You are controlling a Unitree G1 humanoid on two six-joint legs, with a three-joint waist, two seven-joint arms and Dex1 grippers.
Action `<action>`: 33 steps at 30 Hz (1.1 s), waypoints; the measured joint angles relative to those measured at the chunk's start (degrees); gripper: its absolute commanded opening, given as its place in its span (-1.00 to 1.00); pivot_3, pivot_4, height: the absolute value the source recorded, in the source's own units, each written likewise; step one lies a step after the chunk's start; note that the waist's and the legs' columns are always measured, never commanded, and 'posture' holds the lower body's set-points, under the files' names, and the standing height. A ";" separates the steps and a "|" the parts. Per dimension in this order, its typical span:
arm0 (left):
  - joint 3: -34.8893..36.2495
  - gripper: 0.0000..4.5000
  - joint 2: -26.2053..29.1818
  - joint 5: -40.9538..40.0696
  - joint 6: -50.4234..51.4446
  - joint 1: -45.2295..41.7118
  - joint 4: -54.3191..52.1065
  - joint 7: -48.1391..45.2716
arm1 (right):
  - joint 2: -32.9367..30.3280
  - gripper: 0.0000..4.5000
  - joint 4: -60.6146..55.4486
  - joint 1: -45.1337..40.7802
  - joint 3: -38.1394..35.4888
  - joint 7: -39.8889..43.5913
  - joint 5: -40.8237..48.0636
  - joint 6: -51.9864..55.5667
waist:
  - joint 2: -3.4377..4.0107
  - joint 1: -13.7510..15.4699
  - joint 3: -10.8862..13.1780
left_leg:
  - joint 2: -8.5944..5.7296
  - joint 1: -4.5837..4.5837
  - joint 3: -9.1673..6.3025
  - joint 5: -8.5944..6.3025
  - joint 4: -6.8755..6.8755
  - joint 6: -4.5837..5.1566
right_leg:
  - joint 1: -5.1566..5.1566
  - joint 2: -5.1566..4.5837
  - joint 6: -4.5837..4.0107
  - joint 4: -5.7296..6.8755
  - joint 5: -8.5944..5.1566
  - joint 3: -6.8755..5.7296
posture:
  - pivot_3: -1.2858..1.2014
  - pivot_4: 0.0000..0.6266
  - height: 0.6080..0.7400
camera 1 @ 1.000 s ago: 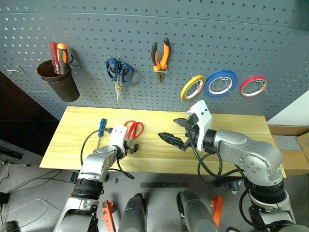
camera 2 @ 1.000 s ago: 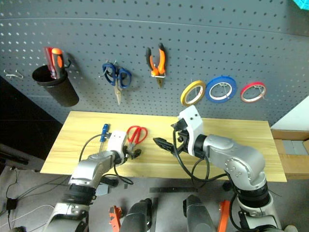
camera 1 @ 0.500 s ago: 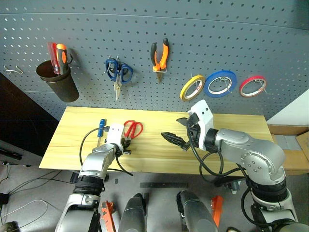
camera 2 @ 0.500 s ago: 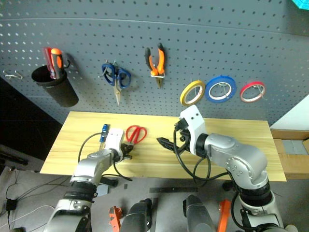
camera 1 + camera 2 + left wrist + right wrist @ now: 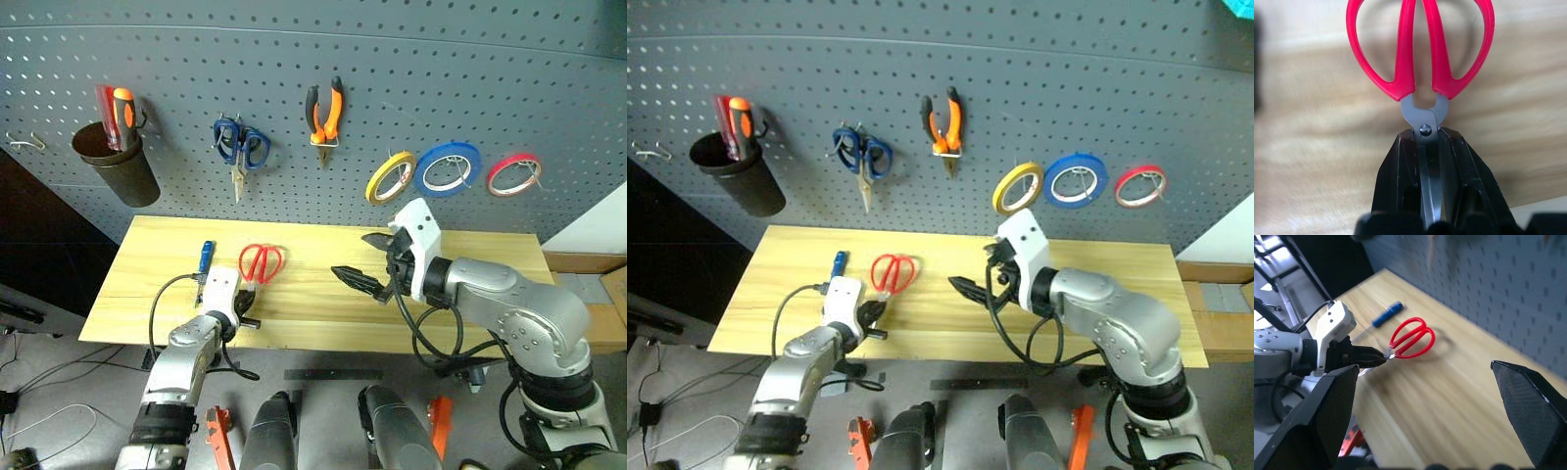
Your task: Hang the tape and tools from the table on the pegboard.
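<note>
Red-handled steel scissors (image 5: pixel 1420 63) run lengthwise out of the left gripper (image 5: pixel 245 315), handle loops pointing away from it toward the pegboard. 2 glossy red loops meet a grey pivot. Left jaws clenched on the blades, which are visible between them. Right gripper (image 5: pixel 367 262) stands released.

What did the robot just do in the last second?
The left claw closed on the blades of the red scissors and drew them back and slightly up off the table. The right claw stayed open above the table. The blue screwdriver did not move.
</note>
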 measured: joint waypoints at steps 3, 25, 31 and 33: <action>0.65 -0.89 1.03 0.21 -7.20 3.14 -5.71 -1.73 | -3.21 1.00 -2.51 1.78 0.27 3.09 -1.76 -4.62 | 0.00 0.01 0.00 | 0.00 0.00 0.04 0.00 -0.03 0.00 | 0.03 -0.02 0.00 -0.13 0.00 0.02 | -0.08 -0.16 1.00; 5.51 -0.89 5.75 8.89 -26.57 -2.30 -15.19 2.16 | -7.41 1.00 -1.65 2.13 0.60 13.53 -3.00 -13.69 | 0.00 0.12 0.00 | 0.00 0.00 0.05 -0.03 -0.07 0.05 | 0.07 0.01 0.01 -0.28 0.00 0.00 | -0.06 -0.19 1.00; 7.67 -0.89 6.76 9.00 -26.46 -4.35 -10.91 2.92 | -7.40 1.00 -1.58 1.85 0.62 13.55 -3.32 -13.70 | 0.00 0.03 0.01 | 0.01 0.00 0.05 -0.04 -0.09 0.06 | 0.05 0.01 0.01 -0.29 0.00 0.00 | -0.07 -0.18 1.00; 7.82 -0.89 6.83 8.99 -26.41 -4.45 -10.01 2.88 | -7.25 1.00 -1.41 1.49 0.62 13.54 -3.66 -13.70 | 0.00 0.07 0.01 | 0.00 -0.01 0.05 -0.04 -0.09 0.06 | 0.06 0.00 0.01 -0.30 0.00 0.00 | -0.07 -0.18 1.00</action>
